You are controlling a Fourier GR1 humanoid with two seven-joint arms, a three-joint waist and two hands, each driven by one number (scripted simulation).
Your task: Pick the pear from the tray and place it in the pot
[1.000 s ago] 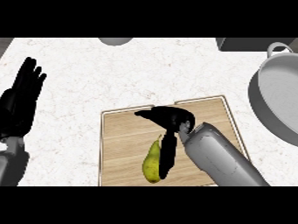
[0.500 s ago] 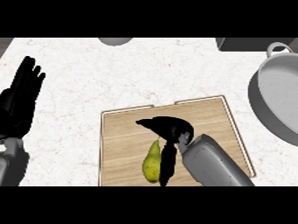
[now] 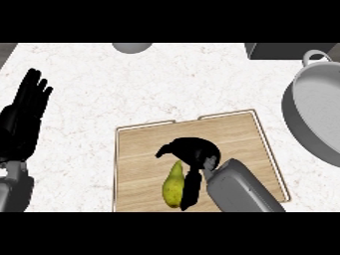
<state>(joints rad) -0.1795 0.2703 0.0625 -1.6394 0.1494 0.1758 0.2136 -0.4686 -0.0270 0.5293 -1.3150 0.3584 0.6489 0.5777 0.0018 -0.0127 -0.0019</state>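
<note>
Just pear [image 3: 173, 185] beside robot hand [image 3: 190, 152]

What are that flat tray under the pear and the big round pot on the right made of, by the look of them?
The tray looks like pale wood with a matte finish: tan, with faint grain lines running across it and a thin raised lip. The pot looks like brushed or satin metal, perhaps steel or aluminium: even grey, soft shading inside, a looped handle at its top rim. The look alone cannot settle which metal.
</note>
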